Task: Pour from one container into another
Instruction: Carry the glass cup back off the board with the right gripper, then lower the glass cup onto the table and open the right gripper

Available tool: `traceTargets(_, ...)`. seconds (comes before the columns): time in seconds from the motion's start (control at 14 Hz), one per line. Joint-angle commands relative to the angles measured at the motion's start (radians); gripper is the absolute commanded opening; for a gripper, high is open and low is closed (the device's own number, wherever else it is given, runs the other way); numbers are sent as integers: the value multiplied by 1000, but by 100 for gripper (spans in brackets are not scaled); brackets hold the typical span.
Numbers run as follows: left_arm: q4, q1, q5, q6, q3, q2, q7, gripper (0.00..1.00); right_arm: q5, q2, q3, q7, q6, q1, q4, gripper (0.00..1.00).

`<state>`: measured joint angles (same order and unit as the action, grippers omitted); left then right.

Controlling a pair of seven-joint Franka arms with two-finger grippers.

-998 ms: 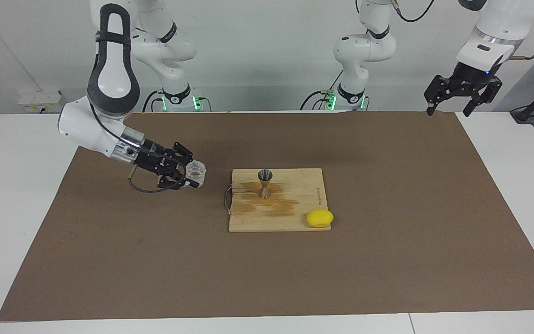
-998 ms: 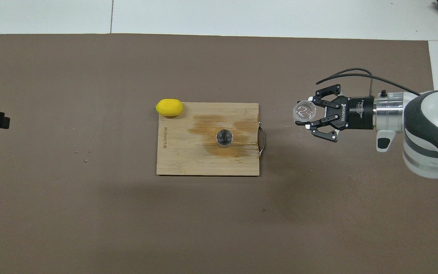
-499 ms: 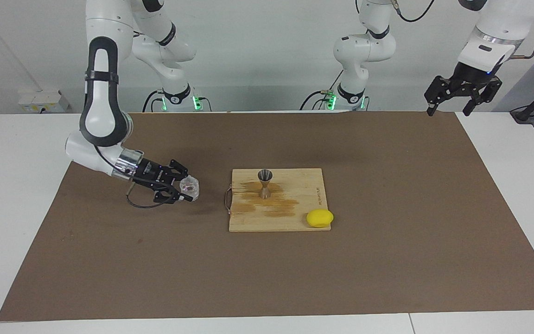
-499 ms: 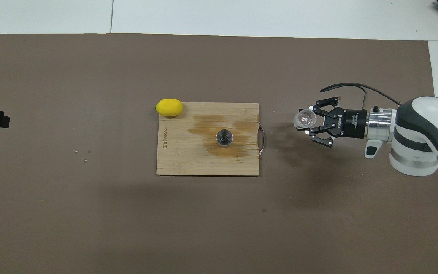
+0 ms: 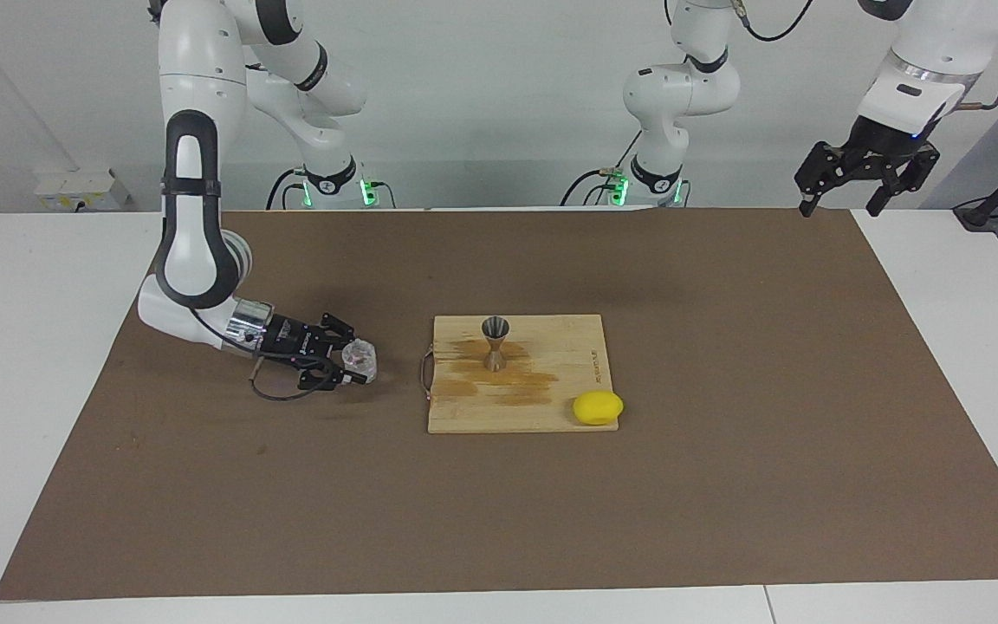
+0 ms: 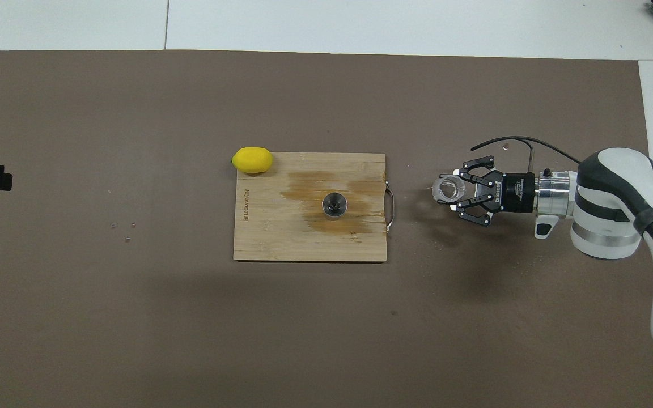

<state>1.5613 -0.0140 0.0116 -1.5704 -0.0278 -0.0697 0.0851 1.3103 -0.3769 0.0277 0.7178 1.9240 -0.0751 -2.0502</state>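
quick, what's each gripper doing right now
Left gripper: open, holding nothing, up over the corner of the brown mat.
Right gripper: shut on the small clear faceted glass tumbler, low over the mat.

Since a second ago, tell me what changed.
The right gripper, still shut on the glass tumbler, has carried it down to just over the mat, beside the cutting board. The jigger, lemon and the open left gripper, waiting at the mat's corner, stayed put.

Yellow lemon (image 5: 598, 407); stained wooden board (image 5: 568, 347)
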Motion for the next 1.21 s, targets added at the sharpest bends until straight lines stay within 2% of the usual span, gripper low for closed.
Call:
traceTargets(0.0,22,6,-7,3,6,-24,-11,100,18,-28,-12,-54,-25,-35,4,0)
traceTargets(0.64,22,5,-7,3,8,-25,-11,100,17,-40,-12,-86,-28,-38,-13,0)
traceTargets(1.14,17,5,-7,4,9,-25,-11,100,-22,-40,-12,-87,-85,-115,-16,0)
